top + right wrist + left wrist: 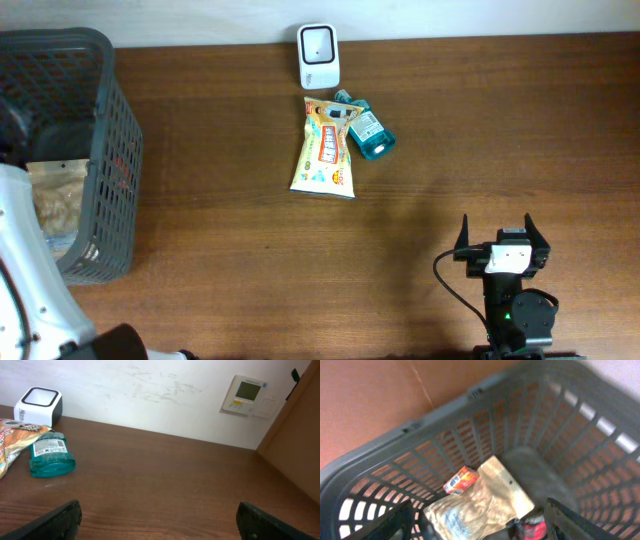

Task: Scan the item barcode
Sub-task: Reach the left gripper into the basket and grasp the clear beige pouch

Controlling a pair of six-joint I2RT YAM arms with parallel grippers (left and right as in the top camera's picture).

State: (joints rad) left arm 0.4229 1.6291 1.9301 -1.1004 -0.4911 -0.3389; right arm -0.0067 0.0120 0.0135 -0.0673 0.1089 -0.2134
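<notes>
The tan pouch lies in the basket, with a small red packet touching it. It looks light, soft and crinkly, so a sealed edge seems the best place to pinch. The left claw hangs above it, spread wide and empty. The right claw gapes over the table, well apart from the scanner.

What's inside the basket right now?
A tan pouch, a small red packet at its edge, and a red item partly covered by the pouch. Anything beneath the pouch is hidden.
</notes>
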